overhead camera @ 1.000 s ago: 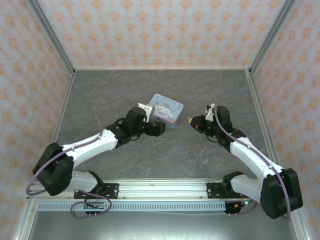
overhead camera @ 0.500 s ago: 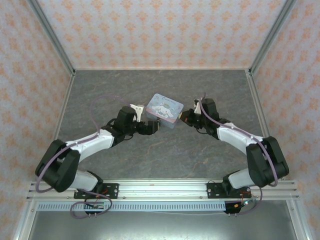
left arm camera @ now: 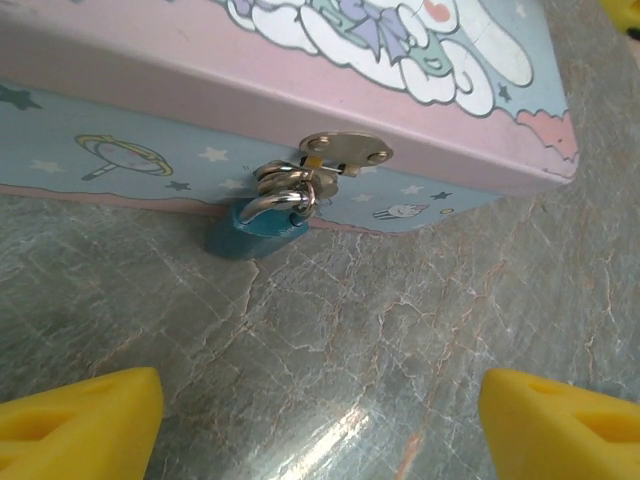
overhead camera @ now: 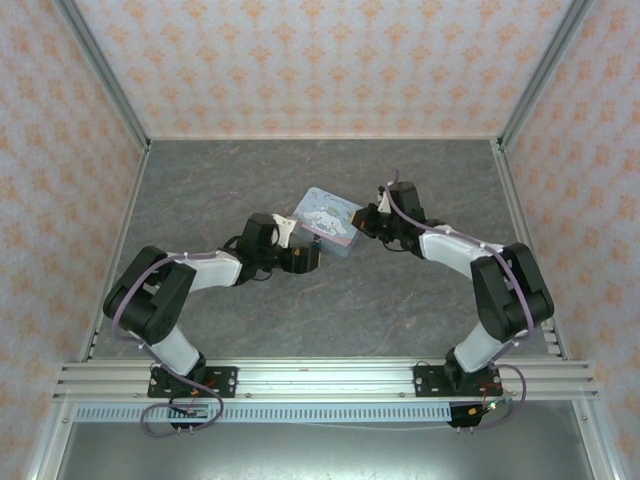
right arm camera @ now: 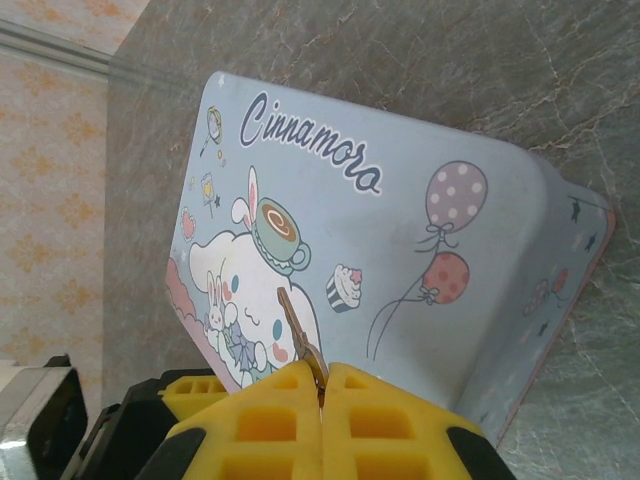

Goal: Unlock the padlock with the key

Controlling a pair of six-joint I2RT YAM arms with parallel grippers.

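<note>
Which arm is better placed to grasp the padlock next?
Left. The left gripper, open, faces the padlock hanging on the tin. The right gripper is shut on the key.

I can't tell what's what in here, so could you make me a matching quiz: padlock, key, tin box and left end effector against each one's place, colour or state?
Things:
1. padlock
2. key
3. tin box
4. left end effector

Descriptions:
A. open, facing the padlock
B. pinched in the shut right end effector
C. hanging from the clasp
D. pale blue, cartoon print on the lid

Pairs: 1-C, 2-B, 3-D, 4-A
</note>
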